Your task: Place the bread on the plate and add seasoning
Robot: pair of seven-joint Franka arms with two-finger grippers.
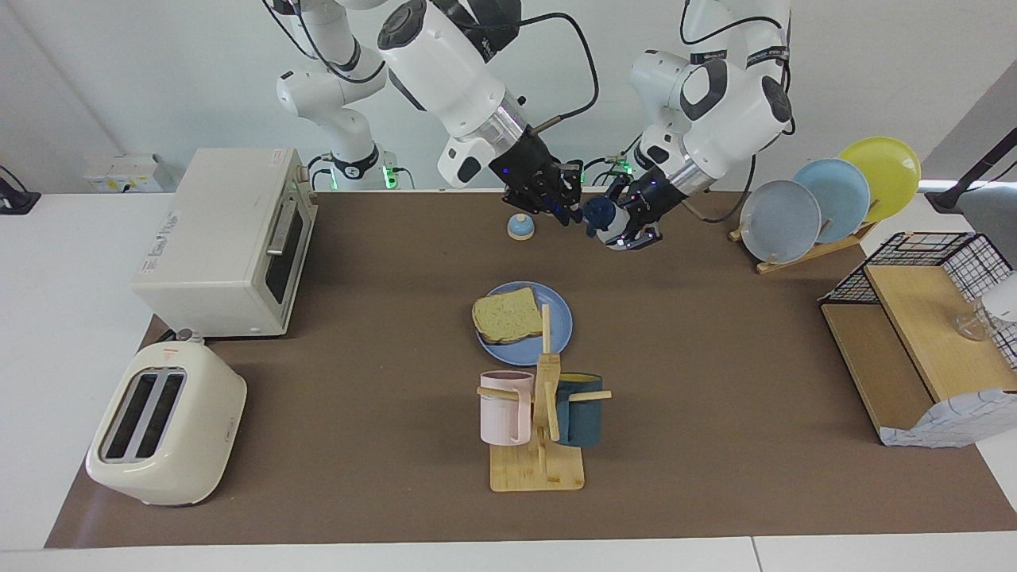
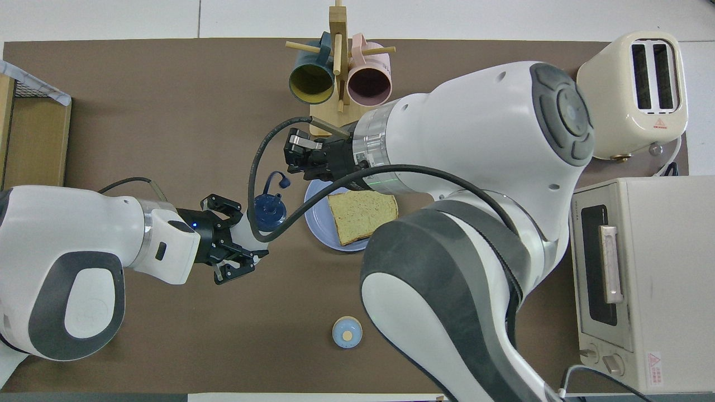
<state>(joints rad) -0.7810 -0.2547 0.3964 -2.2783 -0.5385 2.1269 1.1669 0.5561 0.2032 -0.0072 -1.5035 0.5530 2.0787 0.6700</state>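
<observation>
The bread (image 1: 507, 314) lies flat on the blue plate (image 1: 558, 320) in the middle of the table; in the overhead view the bread (image 2: 362, 215) covers much of the plate (image 2: 317, 222). My left gripper (image 1: 628, 226) (image 2: 234, 241) is shut on the seasoning bottle (image 1: 604, 218) (image 2: 267, 212), a white body with a navy cap. It holds the bottle tilted in the air over the bare mat, beside the plate toward the left arm's end. My right gripper (image 1: 566, 205) (image 2: 293, 153) hangs in the air close to the bottle's cap.
A blue-domed bell (image 1: 520, 227) sits near the robots. A wooden mug rack (image 1: 540, 429) with two mugs stands just farther than the plate. A toaster (image 1: 163, 421) and an oven (image 1: 230, 238) are at the right arm's end. A plate rack (image 1: 826, 195) and a wire shelf (image 1: 922, 342) are at the left arm's end.
</observation>
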